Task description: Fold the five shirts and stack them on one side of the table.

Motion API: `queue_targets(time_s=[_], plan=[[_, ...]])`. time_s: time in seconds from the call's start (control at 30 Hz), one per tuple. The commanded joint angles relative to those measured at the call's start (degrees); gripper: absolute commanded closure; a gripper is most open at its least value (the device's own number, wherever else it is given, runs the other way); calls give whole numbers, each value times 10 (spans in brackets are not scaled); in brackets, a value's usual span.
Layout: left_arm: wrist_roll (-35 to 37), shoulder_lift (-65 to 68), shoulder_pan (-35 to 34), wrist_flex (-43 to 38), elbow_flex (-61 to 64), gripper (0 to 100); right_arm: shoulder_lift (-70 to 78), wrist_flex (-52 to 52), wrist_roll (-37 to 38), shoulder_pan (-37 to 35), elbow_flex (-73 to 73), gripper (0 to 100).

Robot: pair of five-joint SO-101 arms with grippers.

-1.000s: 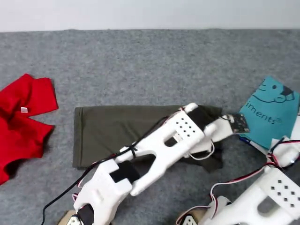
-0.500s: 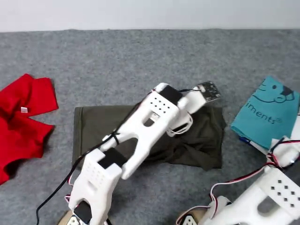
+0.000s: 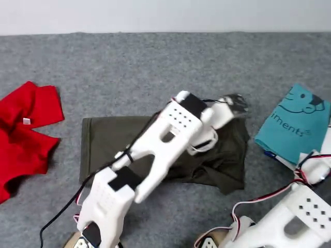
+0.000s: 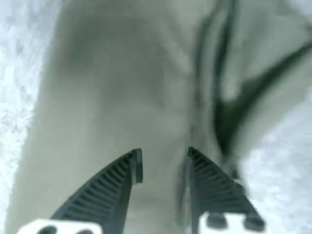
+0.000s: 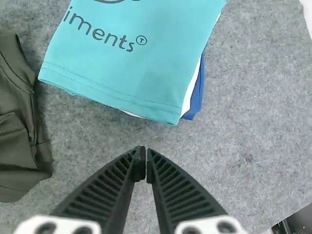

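An olive shirt (image 3: 103,144) lies flat in the middle of the grey table, its right part (image 3: 225,155) bunched into folds. My left arm (image 3: 176,129) stretches over its right half. There my left gripper (image 4: 163,168) hangs open just over the olive cloth (image 4: 122,87), with nothing held between its fingers. A red shirt (image 3: 26,129) lies crumpled at the left edge. At the right sits a folded teal shirt (image 3: 297,124) (image 5: 141,58) on top of a blue one (image 5: 195,92). My right gripper (image 5: 146,163) is shut over bare table beside that stack.
My right arm (image 3: 300,206) rests at the near right corner. Grey table cloth (image 3: 155,67) stretches behind the shirts up to a pale wall. The olive shirt's edge (image 5: 14,146) lies close to the teal stack.
My left arm shifted a little over the olive shirt's right part. The shirt's right part became more bunched. The right arm stayed still.
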Motion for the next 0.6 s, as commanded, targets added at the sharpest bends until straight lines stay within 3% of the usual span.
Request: queue_targets(time_s=[0.0,0.27,0.57], plan=[[-1,-52,49,25,-44,847,-7,-8,1,3,-4,987],[0,19,73,-28,-44,848,-7,-7,1,4,-4,987],[-4,140,-33,-84,-48,848,-11,-8,1,6,19,987]])
